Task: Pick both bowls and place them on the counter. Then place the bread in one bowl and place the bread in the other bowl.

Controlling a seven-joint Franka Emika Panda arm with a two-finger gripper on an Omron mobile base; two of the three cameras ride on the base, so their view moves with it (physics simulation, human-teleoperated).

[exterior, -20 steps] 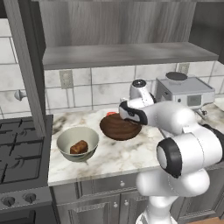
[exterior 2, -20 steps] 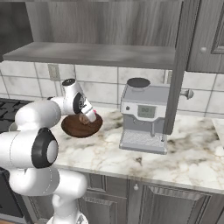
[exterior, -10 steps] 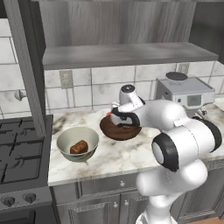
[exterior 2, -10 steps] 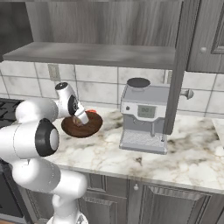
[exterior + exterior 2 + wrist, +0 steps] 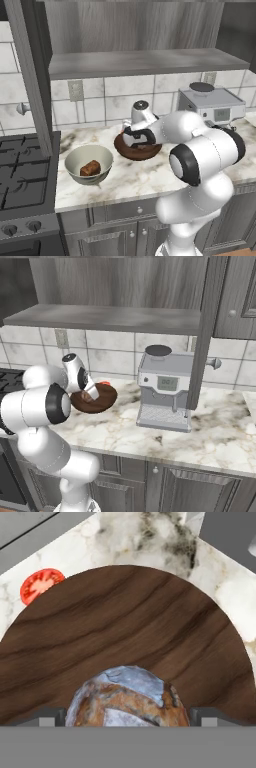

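Hovering low over the dark wooden bowl (image 5: 137, 147), the end effector (image 5: 128, 714) has its fingers spread wide, one on each side of a crusty round loaf (image 5: 128, 698) that it holds over the bowl. The tips look pressed against the crust, though the hand view cuts them off at its lower edge, so contact cannot be seen in full. Both bowls stand on the counter (image 5: 135, 177): the cream bowl (image 5: 89, 163) near the stove side with a brown piece of bread (image 5: 90, 168) in it, the wooden bowl beside it toward the coffee machine (image 5: 165, 387). A tomato slice (image 5: 41, 583) lies on the marble just outside the wooden rim.

By these frames the task seems nearly complete, so the risk lies in pulling away. If a fingertip catches the loaf on the way up, it could roll the bread out or tip the shallow bowl. A sideways swing could knock the rim and slide the bowl toward the cream one.
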